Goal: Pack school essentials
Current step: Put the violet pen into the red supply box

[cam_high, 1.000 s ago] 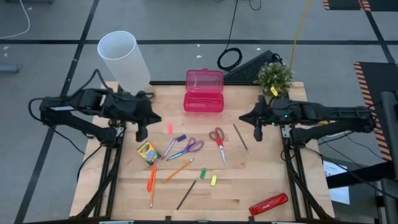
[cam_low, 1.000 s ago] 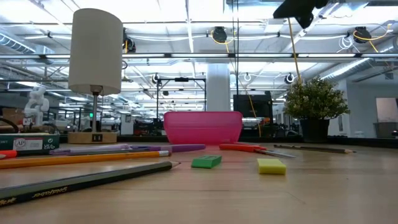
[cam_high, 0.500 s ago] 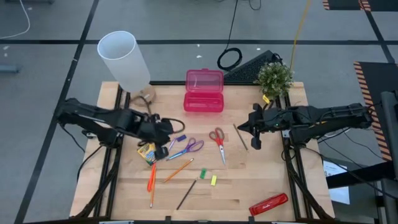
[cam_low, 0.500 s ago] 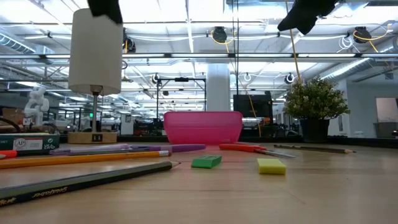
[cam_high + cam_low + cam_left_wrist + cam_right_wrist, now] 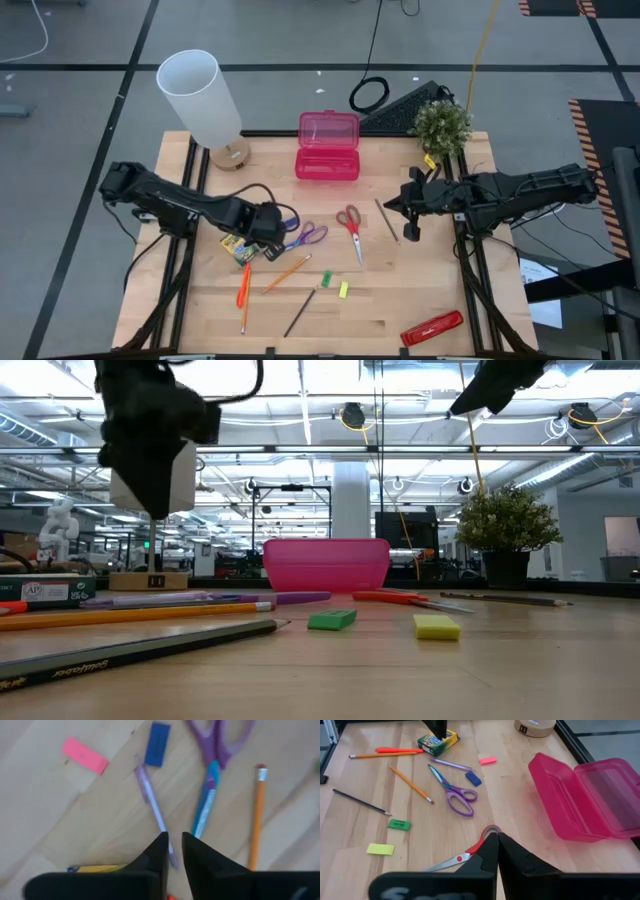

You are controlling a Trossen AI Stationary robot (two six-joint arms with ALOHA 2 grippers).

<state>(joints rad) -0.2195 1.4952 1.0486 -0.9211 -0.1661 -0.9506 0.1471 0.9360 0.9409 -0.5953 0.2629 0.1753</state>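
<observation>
Left claw has dropped over the purple pen.

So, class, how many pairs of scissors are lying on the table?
2. The purple-handled scissors lie near the table's middle, just beside the left gripper. The red-handled scissors lie right of them, towards the right gripper. None seem hidden.

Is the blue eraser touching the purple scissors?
Apart. The right wrist view shows bare wood between the blue eraser and the purple scissors.
</observation>
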